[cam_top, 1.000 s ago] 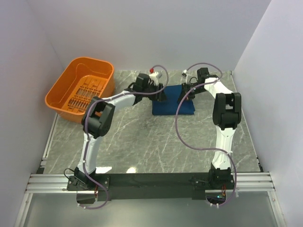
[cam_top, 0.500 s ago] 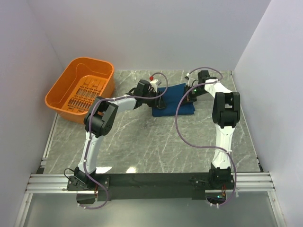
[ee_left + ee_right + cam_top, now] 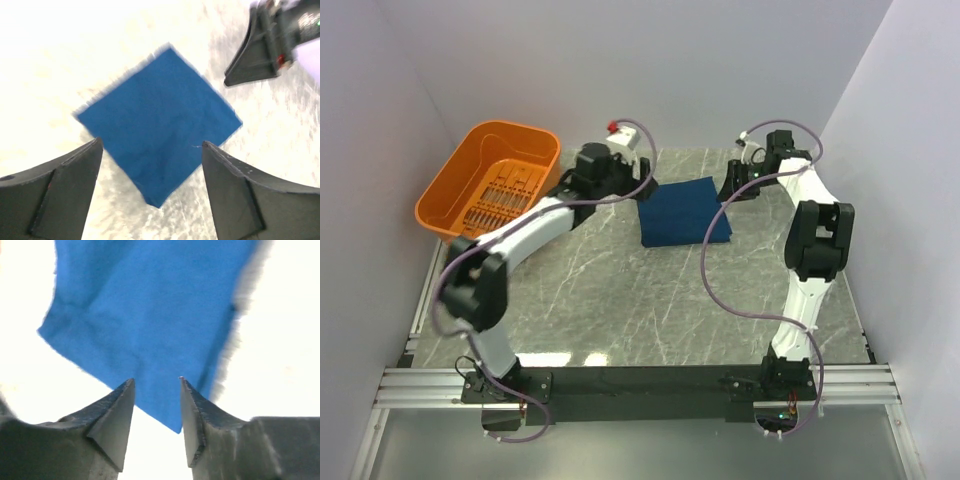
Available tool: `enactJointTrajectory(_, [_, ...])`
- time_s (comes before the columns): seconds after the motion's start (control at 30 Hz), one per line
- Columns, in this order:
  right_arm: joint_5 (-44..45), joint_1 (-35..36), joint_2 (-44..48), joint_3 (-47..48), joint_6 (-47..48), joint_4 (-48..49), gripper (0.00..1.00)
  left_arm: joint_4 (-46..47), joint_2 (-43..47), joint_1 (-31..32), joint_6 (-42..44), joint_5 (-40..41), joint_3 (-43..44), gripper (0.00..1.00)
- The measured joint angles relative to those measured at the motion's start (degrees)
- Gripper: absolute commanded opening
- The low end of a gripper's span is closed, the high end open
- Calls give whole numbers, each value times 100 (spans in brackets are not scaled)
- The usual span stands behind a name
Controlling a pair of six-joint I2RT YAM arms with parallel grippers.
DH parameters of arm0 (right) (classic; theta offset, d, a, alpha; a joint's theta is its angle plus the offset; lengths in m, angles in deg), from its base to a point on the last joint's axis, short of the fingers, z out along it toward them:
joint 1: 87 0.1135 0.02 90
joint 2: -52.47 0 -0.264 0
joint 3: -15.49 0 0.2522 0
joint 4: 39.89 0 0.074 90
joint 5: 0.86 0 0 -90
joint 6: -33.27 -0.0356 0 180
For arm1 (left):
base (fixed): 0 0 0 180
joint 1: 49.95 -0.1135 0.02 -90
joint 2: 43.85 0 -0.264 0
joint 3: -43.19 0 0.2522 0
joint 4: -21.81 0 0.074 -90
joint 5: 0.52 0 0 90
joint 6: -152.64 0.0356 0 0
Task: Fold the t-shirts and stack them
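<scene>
Left tool [image 3: 150,145] wide, right tool [image 3: 156,380] narrower, both empty, flanking folded t-shirt [image 3: 682,212]; basket [image 3: 490,190] well apart

t-shirt [image 3: 684,212]: matt blue cloth. basket [image 3: 548,160]: smooth orange plastic. table [image 3: 620,290]: grey veined stone look, slight sheen.

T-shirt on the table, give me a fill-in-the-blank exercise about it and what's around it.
1. The folded t-shirt is dark ____ in colour.
2. It lies on the ____, outside the basket.
3. The basket's plastic is ____.
4. The left pincer and right pincer both stand ____, holding nothing.
Missing words: blue; table; orange; open.
</scene>
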Motion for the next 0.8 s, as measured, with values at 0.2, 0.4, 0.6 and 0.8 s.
enactJointTrajectory(0.2, [940,-24,-39,46,-280,140,72,264,2044,-15,232,1040,-1491,99])
enactJointTrajectory(0.4, [1147,4,-610,525,-369,-11,72,160,3766,-144,52,1493,-2865,100])
enactJointTrajectory(0.6, [1134,118,-1023,680,-378,-238,70,-254,5346,-170,-402,1491,-3770,99])
enactJointTrajectory(0.8, [1150,302,-1067,774,-433,-367,45,-839,6568,-170,-940,1399,-4291,100])
